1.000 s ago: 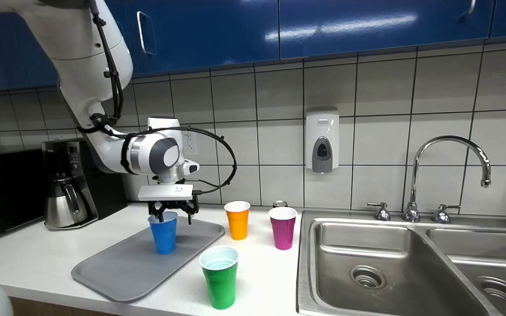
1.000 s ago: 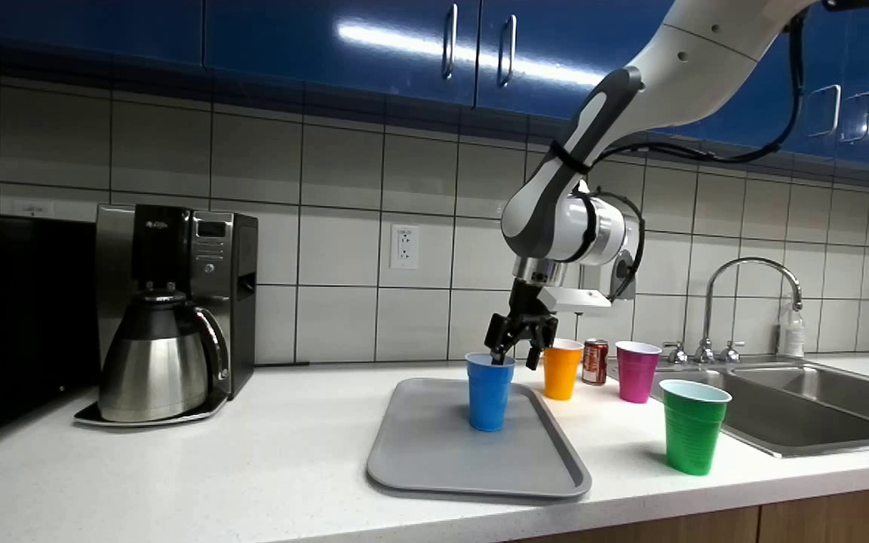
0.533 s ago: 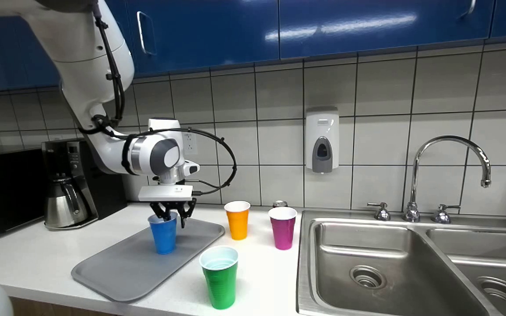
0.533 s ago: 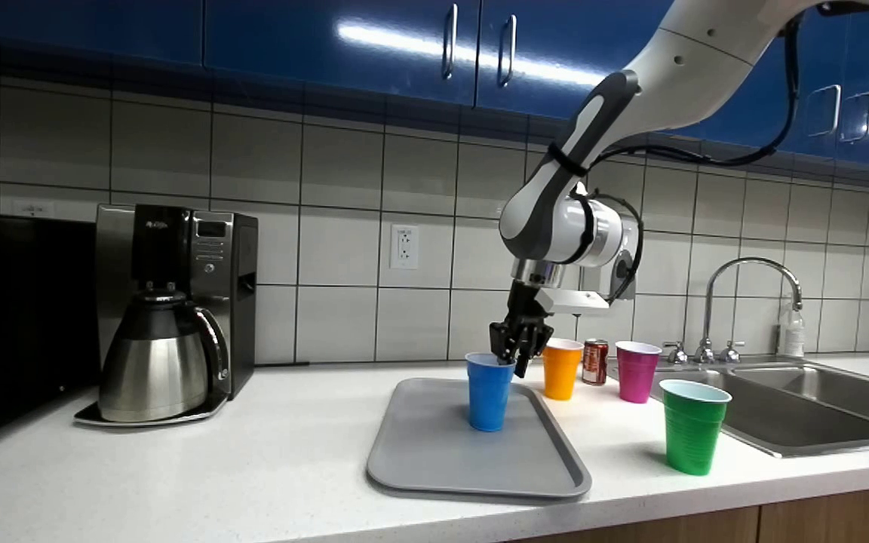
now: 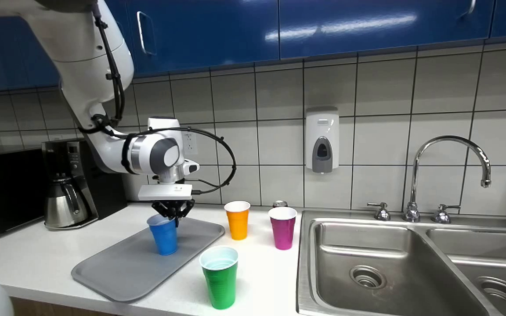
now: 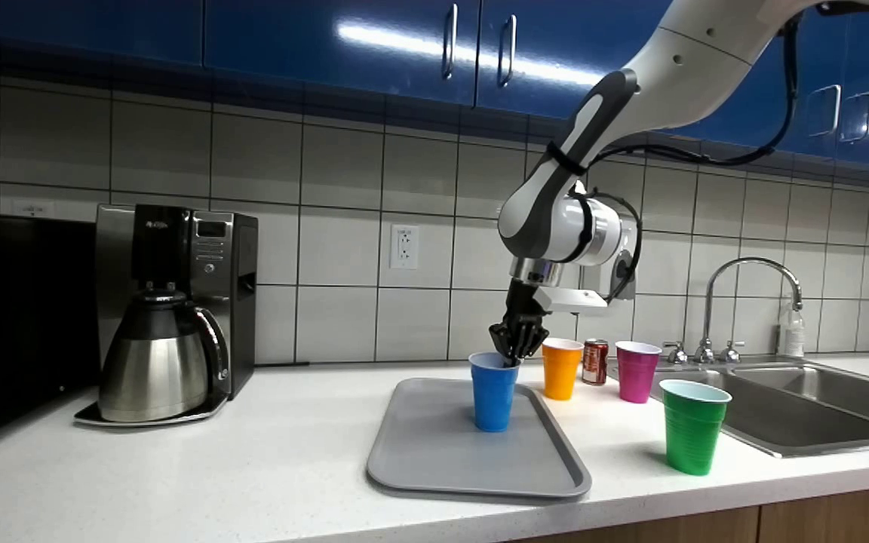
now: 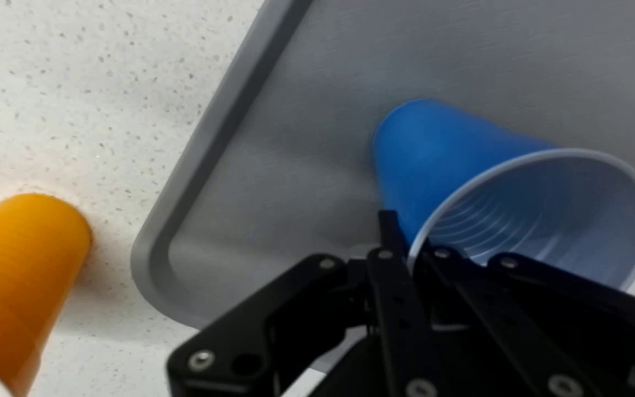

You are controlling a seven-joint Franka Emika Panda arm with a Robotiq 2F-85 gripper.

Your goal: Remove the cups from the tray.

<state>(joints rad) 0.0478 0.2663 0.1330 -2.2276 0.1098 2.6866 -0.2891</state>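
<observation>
Franka Panda arm [image 6: 657, 98] bent down over grey tray [image 6: 434, 452], Robotiq gripper [image 7: 412, 248] nearly together, pinching blue tumbler [image 7: 444, 149] by its rim

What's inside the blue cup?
In the wrist view, one finger of the tool pokes inside the blue cup, where pale, ridged walls show. The bottom is out of sight behind the cup's near side, so I can't tell what lies there.

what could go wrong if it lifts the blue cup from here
The gripper pinches the blue cup by one side of its rim, so it might swing or slip when lifted. The orange cup stands beside the tray, so a low sideways move could knock it.
</observation>
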